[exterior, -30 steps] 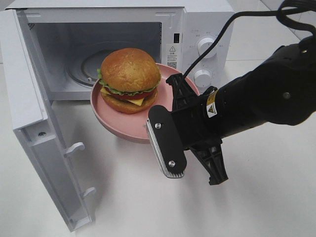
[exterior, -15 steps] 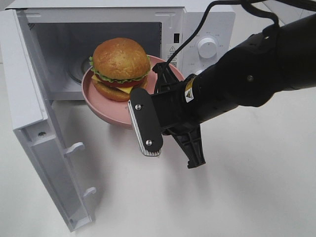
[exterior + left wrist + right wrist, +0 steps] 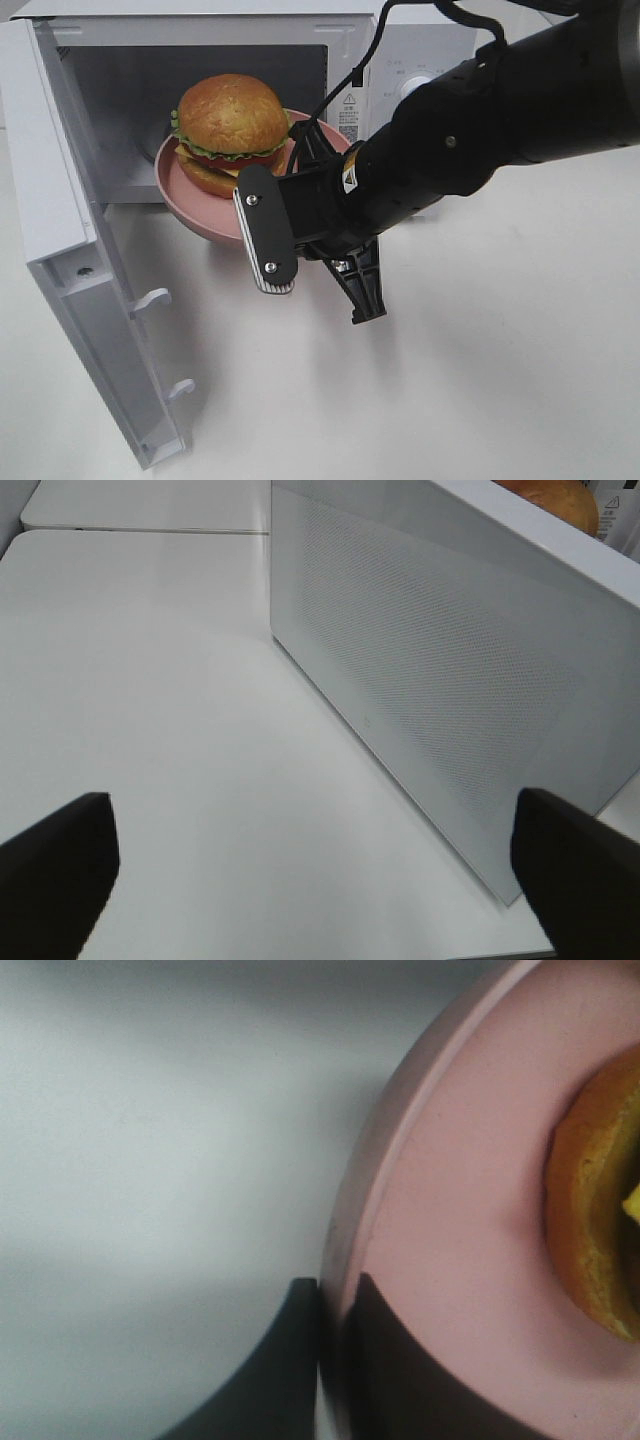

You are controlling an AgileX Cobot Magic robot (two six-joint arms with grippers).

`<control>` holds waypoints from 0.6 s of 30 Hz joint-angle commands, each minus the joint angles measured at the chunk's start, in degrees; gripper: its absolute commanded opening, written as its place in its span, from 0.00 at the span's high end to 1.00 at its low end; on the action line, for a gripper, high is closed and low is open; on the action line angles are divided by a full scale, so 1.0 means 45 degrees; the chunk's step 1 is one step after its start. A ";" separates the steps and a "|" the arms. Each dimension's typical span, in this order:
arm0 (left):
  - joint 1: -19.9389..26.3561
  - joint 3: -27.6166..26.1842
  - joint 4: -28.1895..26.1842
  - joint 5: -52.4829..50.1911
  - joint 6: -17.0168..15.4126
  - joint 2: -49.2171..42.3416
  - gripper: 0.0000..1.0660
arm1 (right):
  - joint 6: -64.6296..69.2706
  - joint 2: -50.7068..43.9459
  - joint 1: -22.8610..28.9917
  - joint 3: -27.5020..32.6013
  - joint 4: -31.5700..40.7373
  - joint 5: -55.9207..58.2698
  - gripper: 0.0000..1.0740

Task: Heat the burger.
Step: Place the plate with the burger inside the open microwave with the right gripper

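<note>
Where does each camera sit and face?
Exterior high: above, looking down at open white microwave, golden-bunned burger on round pink plate; right arm shows.
Left wrist: faces the microwave door's outside; open left gripper shows.
Right wrist: close on plate rim; right gripper shut on it.
Shared: burger and plate, exterior and right wrist.

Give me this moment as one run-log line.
right hand: shut on pink plate rim | burger: on plate | plate: at open microwave mouth | left hand: open, empty, facing door
</note>
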 commanded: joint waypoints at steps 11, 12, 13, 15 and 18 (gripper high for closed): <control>-0.0051 0.0025 -0.0013 -0.0102 -0.0025 -0.0216 0.06 | 0.0344 0.1210 0.0000 -0.1935 -0.0089 0.0191 1.00; -0.0051 0.0025 -0.0013 -0.0102 -0.0025 -0.0216 0.06 | 0.0344 0.1210 0.0000 -0.1935 -0.0089 0.0191 1.00; -0.0051 0.0025 -0.0013 -0.0102 -0.0025 -0.0216 0.06 | 0.0382 0.1375 0.0000 -0.2228 -0.0089 0.0344 1.00; -0.0051 0.0025 -0.0013 -0.0102 -0.0025 -0.0216 0.06 | 0.0395 0.1464 0.0000 -0.2330 -0.0089 0.0344 1.00; -0.0051 0.0025 -0.0013 -0.0102 -0.0025 -0.0216 0.06 | 0.0688 0.1719 0.0000 -0.2750 -0.0102 0.0344 1.00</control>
